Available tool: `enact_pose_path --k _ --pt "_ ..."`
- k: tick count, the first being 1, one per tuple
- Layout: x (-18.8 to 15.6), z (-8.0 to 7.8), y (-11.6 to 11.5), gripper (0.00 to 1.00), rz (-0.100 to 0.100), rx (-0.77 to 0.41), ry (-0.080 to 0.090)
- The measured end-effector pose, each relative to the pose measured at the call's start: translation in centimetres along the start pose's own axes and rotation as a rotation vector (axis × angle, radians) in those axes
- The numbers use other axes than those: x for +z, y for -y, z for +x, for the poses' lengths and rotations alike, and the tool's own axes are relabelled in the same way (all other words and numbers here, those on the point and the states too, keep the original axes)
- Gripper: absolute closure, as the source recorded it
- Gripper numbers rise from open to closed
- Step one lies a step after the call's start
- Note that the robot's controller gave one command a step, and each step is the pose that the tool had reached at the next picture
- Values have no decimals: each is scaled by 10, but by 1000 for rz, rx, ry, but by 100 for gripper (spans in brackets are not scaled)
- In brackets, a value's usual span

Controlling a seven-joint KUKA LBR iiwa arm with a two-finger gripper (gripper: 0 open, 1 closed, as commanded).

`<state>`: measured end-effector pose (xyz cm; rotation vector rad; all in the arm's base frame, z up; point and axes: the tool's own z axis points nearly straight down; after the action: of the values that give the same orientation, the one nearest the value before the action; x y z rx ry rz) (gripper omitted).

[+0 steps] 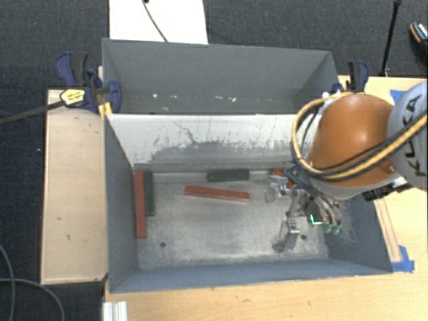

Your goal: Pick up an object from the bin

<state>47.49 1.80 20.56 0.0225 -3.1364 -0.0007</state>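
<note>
My gripper (281, 215) hangs low over the right part of the bin, above bare floor near the front right corner. Its two metal fingers stand apart, open, with nothing between them. A flat red-brown stick (217, 193) lies almost level in the middle of the bin, a short way left of the gripper. Behind the stick, close to the back wall, lies a short dark green block (227, 176).
Against the left wall a long red bar (140, 204) lies front to back, with a dark green bar (150, 194) beside it. The arm's orange cover and cables hide the bin's right back corner.
</note>
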Motion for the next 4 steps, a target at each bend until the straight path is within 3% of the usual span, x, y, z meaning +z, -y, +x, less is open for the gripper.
enact_pose_path --k 1,2,3,4 --pt "111 -71 -61 0 -2 -35 6" --pt "136 -121 -81 0 -1 -44 11" --pt "131 -121 -80 100 -1 -42 14" --pt "-38 -106 -76 100 0 -90 18"
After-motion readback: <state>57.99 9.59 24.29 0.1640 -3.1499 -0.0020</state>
